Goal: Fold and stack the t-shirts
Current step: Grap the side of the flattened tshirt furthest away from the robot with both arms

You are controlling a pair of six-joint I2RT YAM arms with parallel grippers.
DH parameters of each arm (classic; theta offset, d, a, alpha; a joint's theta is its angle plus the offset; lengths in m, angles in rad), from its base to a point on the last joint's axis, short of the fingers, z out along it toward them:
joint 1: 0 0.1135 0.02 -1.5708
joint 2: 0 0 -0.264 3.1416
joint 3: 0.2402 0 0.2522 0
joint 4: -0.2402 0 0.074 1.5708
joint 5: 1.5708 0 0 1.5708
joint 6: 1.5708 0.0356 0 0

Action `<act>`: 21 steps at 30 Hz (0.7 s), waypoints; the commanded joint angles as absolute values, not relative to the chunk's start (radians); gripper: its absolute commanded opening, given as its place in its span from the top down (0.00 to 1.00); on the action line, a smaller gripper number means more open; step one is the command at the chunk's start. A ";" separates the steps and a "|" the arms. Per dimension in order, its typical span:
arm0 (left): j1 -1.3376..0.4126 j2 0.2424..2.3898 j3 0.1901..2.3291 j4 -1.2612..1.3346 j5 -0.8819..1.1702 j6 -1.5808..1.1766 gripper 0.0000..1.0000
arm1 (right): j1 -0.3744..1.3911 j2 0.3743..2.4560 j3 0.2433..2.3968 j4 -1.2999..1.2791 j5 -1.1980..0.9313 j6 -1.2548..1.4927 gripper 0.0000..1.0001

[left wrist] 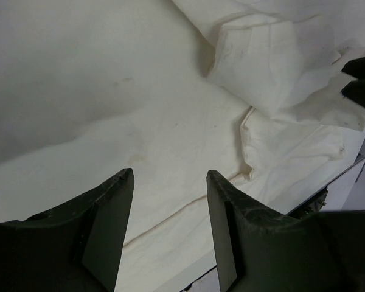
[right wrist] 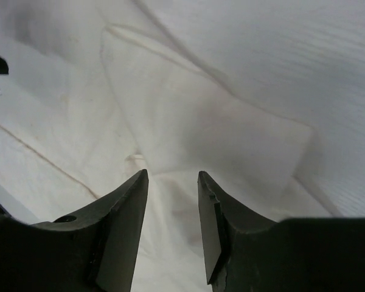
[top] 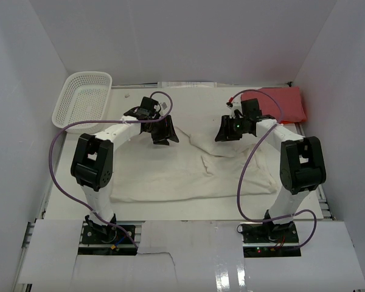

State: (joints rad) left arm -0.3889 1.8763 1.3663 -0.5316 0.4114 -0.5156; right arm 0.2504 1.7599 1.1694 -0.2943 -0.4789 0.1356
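Observation:
The cream-white t-shirt (top: 188, 173) lies spread and rumpled across the middle of the table, with a sleeve flap (right wrist: 201, 121) folded over near its far edge. The red t-shirt (top: 280, 103) lies folded at the back right corner. My left gripper (top: 164, 137) hovers over the cream shirt's far left part. Its jaws are open in the left wrist view (left wrist: 169, 173), and only cloth (left wrist: 140, 109) shows beneath them. My right gripper (top: 226, 131) hangs over the shirt's far right part by the folded sleeve. It is open too (right wrist: 171, 175), holding nothing.
A white mesh basket (top: 84, 97) stands at the back left corner. White walls close in the table on three sides. The table's front edge (left wrist: 328, 182) shows beyond the shirt's hem in the left wrist view. The right gripper's fingertips (left wrist: 362, 82) poke in at that view's right edge.

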 commanded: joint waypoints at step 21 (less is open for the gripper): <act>-0.396 1.865 1.387 -0.545 0.411 -0.499 0.38 | 0.083 1.947 1.298 -0.425 -0.413 0.146 0.55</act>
